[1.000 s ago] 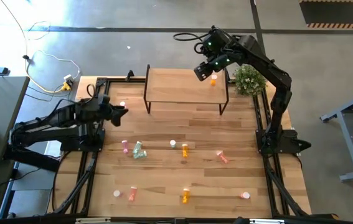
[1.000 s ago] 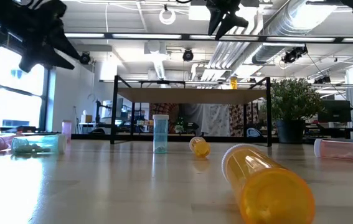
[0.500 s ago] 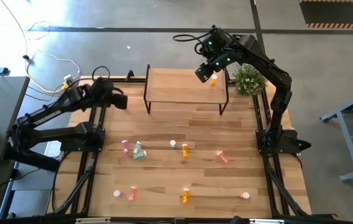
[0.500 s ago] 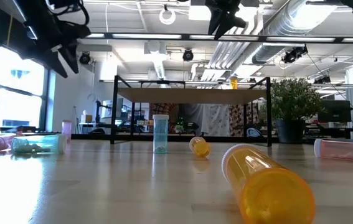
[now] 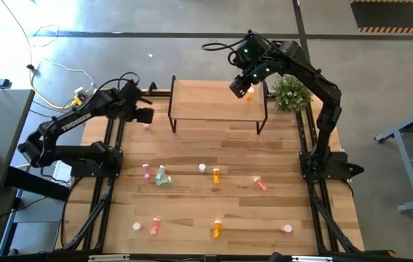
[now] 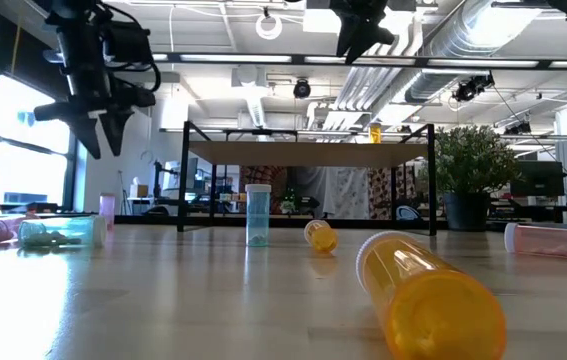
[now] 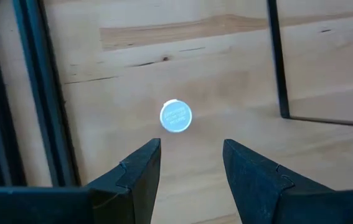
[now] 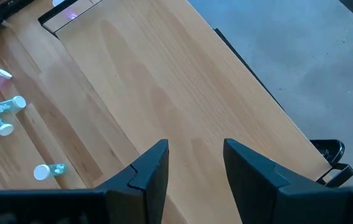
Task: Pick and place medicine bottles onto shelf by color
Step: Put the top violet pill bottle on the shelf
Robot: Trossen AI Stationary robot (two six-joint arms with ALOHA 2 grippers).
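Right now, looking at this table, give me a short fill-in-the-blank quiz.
1. The one bottle standing on the shelf is ____ in colour.
2. The potted plant stands beside the shelf's ____ end in the high view.
3. The left gripper hangs over a bottle's white ____.

Missing words: orange; right; cap

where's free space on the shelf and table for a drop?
Shelf: bare except one orange bottle at its right end, under the right gripper. Table: the plank strip between the shelf legs and the bottle row is bare. Crowded: that mid-table row and the front-edge row. Left gripper hovers over a standing bottle left of the shelf.
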